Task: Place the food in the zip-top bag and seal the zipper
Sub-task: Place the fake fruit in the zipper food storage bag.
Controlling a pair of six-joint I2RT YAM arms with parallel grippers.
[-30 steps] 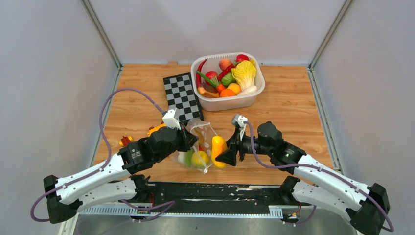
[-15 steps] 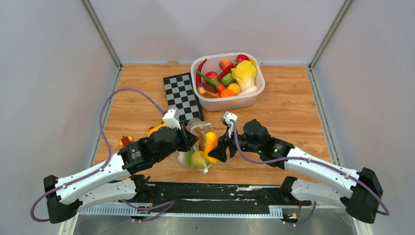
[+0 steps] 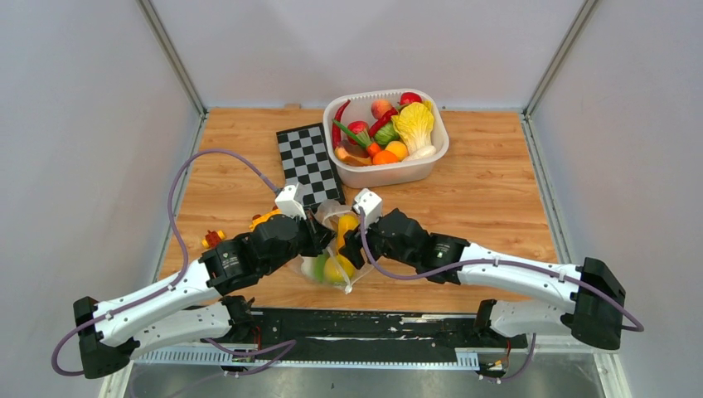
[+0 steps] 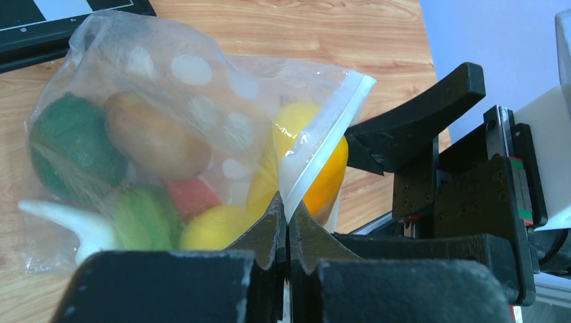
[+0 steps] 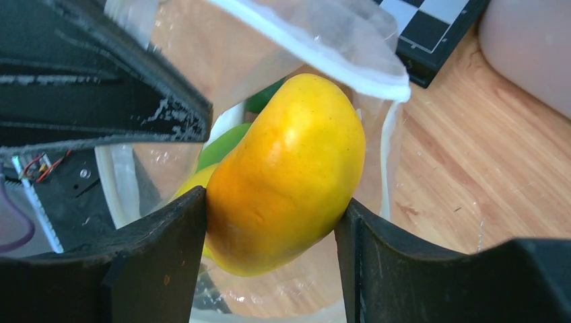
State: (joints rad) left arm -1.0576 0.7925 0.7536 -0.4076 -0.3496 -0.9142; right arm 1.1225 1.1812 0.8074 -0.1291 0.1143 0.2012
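Sweeping in from the right since a second ago, the right fingers [image 5: 158,259] are now carrying the mango [image 5: 286,168] to the mouth of the zip-top bag [image 4: 202,74], while the left fingers [image 4: 269,229] are staying where they were. The right fingers are clamping the mango from both sides, and it is poking partway past the lip. The left fingers are clenched on the bag's edge, pinching the film just beside the zipper [image 4: 323,134] and holding the mouth up and open.

The risks, as I am judging them:
- the mango is riding close under the zipper strip, so it may catch the strip and fold the mouth shut
- the film may slip out of the thin left pinch under that push
- letting go too early may send the mango rolling onto the bench [image 3: 497,191]
- the bag is filling up, which may make sealing harder

Beyond the left fingers, five pieces are lying in the one bag: dark green, brown, red, white-stalked green and yellow. Left of those fingers, two toy cars [image 3: 213,239] are sitting. Farther out, one checkerboard [image 3: 308,162] is lying, then one tub [image 3: 431,157] holding roughly ten more pieces, too overlapped for an exact count
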